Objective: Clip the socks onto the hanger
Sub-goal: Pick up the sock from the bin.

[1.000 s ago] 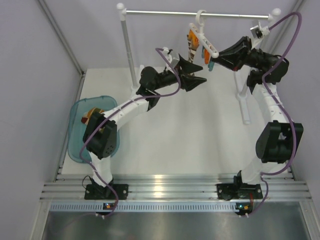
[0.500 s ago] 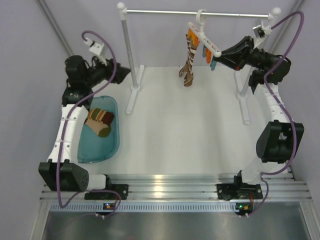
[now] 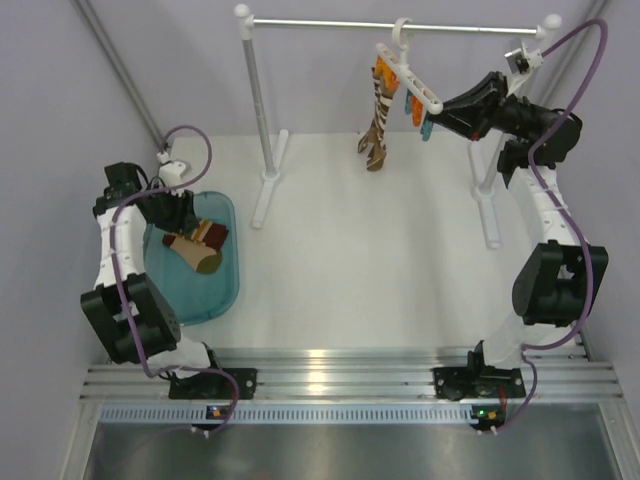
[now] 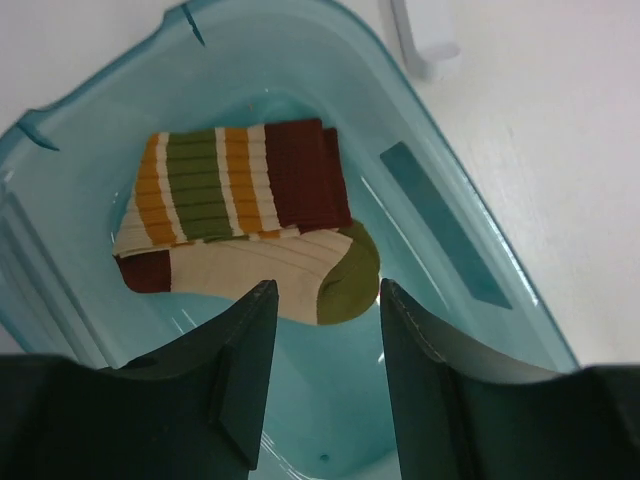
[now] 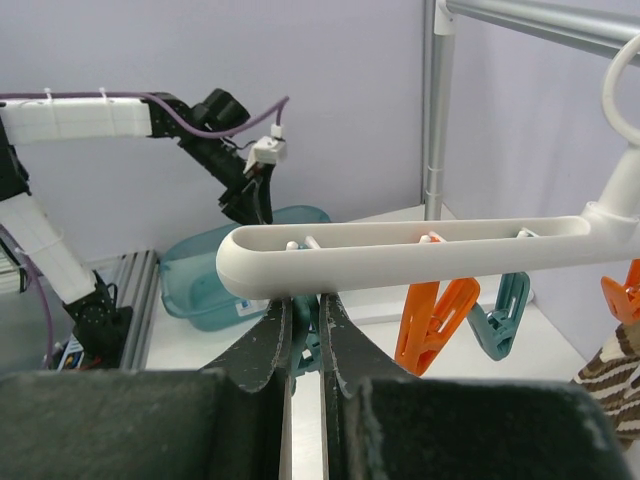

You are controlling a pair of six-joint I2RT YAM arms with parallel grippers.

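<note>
- Top external view, far left: the left gripper [image 3: 186, 212] is held low over a teal tub [image 3: 222, 290] at the table's left edge.
- On the left wrist view, its fingers are seen spread apart with nothing between them. Two tan socks [image 4: 240, 225] with olive, orange and maroon bands are seen lying together on the tub's floor, just beyond the fingertips.
- Further right, at the back of the table, a metal rail [image 3: 400, 26] is carried on white posts. The white hanger [image 3: 412, 82] is hooked over it and tilted down towards the right.
- A brown and white sock [image 3: 378, 135] is clipped near the hanger's left end and hangs straight down.
- An orange clip [image 5: 432, 322] is seen dangling empty under the bar.
- At the right, the right gripper [image 3: 435, 110] is raised to the hanger's lower end. On the right wrist view, its fingers are pressed together on a teal clip [image 5: 305, 348] just under the bar's rounded tip.
</note>
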